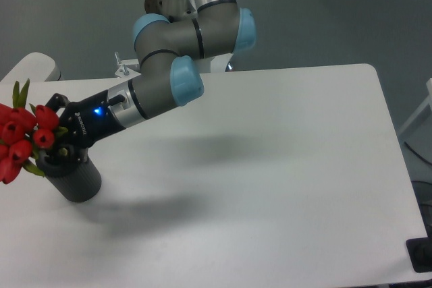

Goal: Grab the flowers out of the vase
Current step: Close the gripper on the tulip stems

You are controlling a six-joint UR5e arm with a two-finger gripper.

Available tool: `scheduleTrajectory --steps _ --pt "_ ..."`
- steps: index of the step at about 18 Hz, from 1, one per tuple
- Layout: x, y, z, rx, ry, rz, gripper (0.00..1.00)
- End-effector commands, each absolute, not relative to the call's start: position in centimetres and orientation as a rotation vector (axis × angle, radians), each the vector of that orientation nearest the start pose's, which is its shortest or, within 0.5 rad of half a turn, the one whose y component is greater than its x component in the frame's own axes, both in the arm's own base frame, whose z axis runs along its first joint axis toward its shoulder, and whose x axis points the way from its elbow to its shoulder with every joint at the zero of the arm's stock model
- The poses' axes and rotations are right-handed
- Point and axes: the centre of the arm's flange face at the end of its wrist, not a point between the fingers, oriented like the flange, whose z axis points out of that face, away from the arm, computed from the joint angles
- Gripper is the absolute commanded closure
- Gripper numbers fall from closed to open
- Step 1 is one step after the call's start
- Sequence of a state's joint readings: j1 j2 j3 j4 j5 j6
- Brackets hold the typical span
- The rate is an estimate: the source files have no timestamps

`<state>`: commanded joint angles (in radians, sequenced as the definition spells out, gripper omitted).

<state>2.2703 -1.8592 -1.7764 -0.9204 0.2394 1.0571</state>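
Observation:
A bunch of red tulip flowers [19, 141] with green leaves sticks out past the table's left edge. Their stems run into my black gripper [55, 141], which is shut on them just above the vase's mouth. The vase [75, 180], a matte black cylinder, stands on the white table [270, 166] near its left edge, leaning slightly left. The gripper's body partly hides the stems and the hole of the vase. The arm reaches down from the upper middle toward the left.
A white rounded object [30, 69] sits beyond the table's far left corner. A small metal bracket [123, 69] is by the arm's base. A black object [422, 254] lies at the right front corner.

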Motion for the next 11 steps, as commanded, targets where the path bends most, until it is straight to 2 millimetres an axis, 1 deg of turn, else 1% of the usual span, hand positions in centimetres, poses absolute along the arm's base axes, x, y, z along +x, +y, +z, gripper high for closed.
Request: scheduleTrajectory --steps 6,9,11 --pt "-20.1 58.1 39.9 -1.835 0.365 -0.871 0.89" --pt "-20.7 58.0 40.6 -1.834 0.331 -0.883 0.89" --pt "-21.8 58.0 41.7 -1.823 0.302 -0.887 0.89"
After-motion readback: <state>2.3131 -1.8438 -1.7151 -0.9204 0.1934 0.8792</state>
